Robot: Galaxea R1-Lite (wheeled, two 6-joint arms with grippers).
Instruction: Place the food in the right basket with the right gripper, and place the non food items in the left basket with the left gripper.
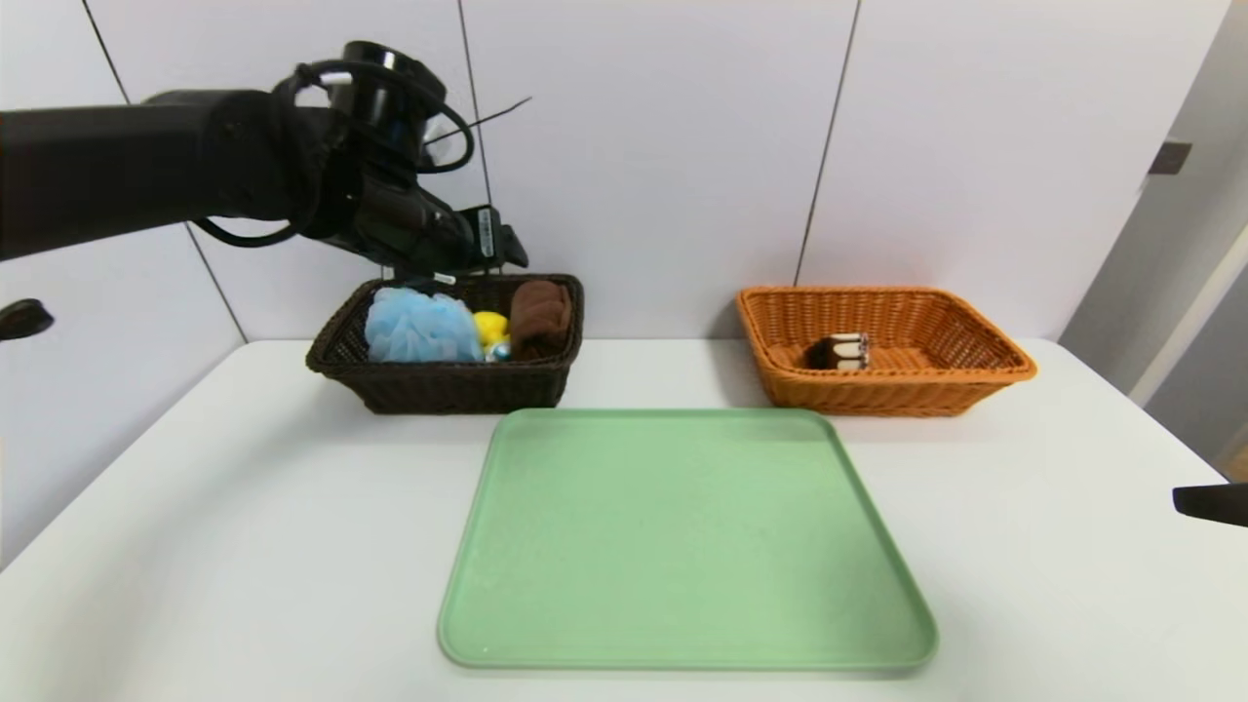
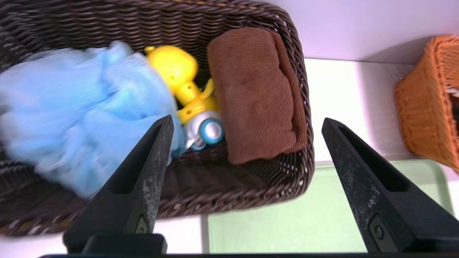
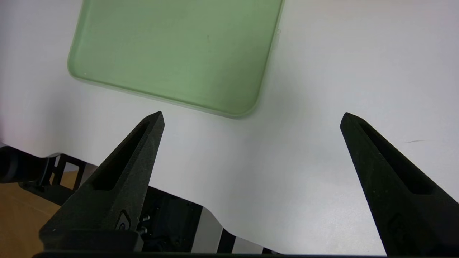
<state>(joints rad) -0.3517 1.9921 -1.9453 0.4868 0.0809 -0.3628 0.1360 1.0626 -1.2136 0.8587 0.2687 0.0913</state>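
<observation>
So nearest the camera, bottom middle of the head view, there's the flat pale-green plastic tray [image 1: 682, 546] sitting on the white bench [image 1: 244, 507], and nothing's on it, which to me reads like the sorting is pretty much wrapped up. The right tool [image 3: 251, 118] hangs high over the bench just off the tray's corner, tips wide apart and holding nothing; only its tip pokes in at the right edge of the head view, so it looks parked. Further back, centre right, the orange wicker basket [image 1: 975, 375] has a small brown-and-white striped snack [image 1: 840, 351] in it, food side sorted. Centre left, the dark brown wicker basket [image 1: 439, 385] holds a fluffy light-blue bath pouf [image 1: 419, 327], a yellow plastic toy with a silver-blue wheel [image 1: 492, 331] and a folded brown towel [image 1: 541, 314]. The left tool [image 2: 244, 123] hovers above that basket at upper left, tips spread and empty, probably because it's let go there.
</observation>
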